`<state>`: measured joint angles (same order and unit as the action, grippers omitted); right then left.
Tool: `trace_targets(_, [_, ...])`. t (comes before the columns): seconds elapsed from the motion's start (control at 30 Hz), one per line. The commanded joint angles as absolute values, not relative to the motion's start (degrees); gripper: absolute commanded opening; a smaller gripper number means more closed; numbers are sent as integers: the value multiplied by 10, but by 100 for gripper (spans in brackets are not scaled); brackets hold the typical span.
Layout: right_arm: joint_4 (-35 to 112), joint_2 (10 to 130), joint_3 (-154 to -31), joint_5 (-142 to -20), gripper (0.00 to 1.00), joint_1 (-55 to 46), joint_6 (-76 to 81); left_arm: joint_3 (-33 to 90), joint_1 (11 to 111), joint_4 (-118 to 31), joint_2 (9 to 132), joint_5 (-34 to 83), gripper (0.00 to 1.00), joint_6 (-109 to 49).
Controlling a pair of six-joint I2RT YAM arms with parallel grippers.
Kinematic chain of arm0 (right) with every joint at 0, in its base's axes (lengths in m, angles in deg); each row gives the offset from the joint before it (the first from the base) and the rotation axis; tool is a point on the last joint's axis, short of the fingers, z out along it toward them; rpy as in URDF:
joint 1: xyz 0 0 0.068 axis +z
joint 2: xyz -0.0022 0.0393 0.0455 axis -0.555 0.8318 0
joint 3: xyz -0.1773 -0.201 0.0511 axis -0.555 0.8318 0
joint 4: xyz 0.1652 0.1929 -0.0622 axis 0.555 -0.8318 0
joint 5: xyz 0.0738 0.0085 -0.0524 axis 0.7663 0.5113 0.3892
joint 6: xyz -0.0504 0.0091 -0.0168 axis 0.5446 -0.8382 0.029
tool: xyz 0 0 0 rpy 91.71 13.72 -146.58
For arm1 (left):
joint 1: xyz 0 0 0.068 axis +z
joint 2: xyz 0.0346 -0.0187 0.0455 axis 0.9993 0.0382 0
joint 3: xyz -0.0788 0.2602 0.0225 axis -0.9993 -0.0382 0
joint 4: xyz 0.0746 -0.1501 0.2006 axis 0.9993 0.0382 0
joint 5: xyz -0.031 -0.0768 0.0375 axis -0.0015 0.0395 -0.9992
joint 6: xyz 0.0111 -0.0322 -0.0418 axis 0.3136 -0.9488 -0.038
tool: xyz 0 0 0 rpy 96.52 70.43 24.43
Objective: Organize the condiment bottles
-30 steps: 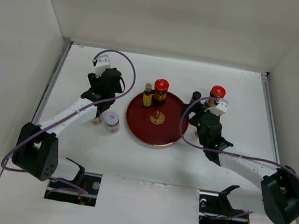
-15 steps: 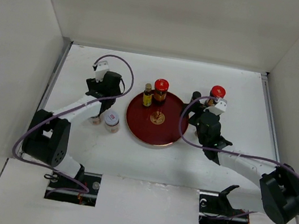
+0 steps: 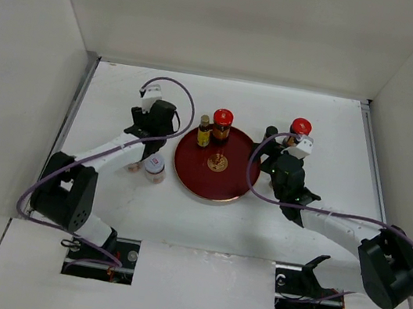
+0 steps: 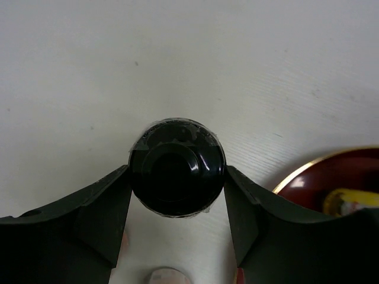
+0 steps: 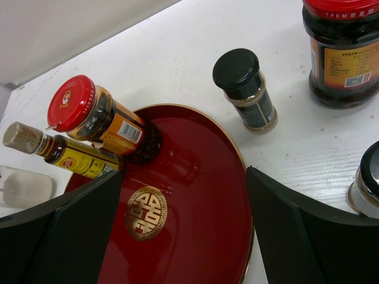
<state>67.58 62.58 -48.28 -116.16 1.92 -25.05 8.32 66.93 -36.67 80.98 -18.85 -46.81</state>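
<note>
My left gripper (image 3: pixel 154 135) is shut on a slim black-capped bottle (image 4: pixel 176 167) just left of the round red tray (image 3: pixel 221 185); in the top view the gripper hides the bottle. A red-capped jar (image 3: pixel 222 125) and a yellowish bottle (image 3: pixel 204 132) stand on the tray's far edge. My right gripper (image 5: pixel 183 201) is open and empty above the tray's right side. A black-capped bottle (image 5: pixel 246 89) and a second dark red-capped jar (image 5: pixel 343 53) stand on the table right of the tray. A white-lidded jar (image 3: pixel 155 167) stands near the tray's left edge.
Another small jar (image 3: pixel 133 166) stands left of the white-lidded one. A further bottle (image 5: pixel 368 183) shows at the right edge of the right wrist view. White walls enclose the table on three sides.
My left gripper has moved down, with the black-capped bottle in it. The right arm has barely moved.
</note>
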Motion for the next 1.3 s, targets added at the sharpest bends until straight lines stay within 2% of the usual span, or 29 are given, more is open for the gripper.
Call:
trace_targets(0.0, [686, 632, -510, -1154, 92, 22, -245, 106, 625, -427, 719, -204, 30, -434])
trace_targets(0.3, [688, 629, -509, -1155, 92, 23, -240, 100, 524, -408, 655, -190, 29, -430])
trace_targets(0.57, [689, 626, -506, -1158, 92, 23, -239, 97, 473, -401, 688, -187, 28, -446])
trace_targets(1.0, [692, 596, -502, -1154, 88, 29, -222, 77, 453, -435, 755, -176, 31, -456])
trace_targets(1.07, [692, 592, -502, -1155, 87, 30, -218, 76, 451, -438, 764, -176, 33, -455])
trace_targets(1.27, [692, 565, -498, -1154, 84, 32, -215, 65, 448, -453, 768, -172, 48, -447])
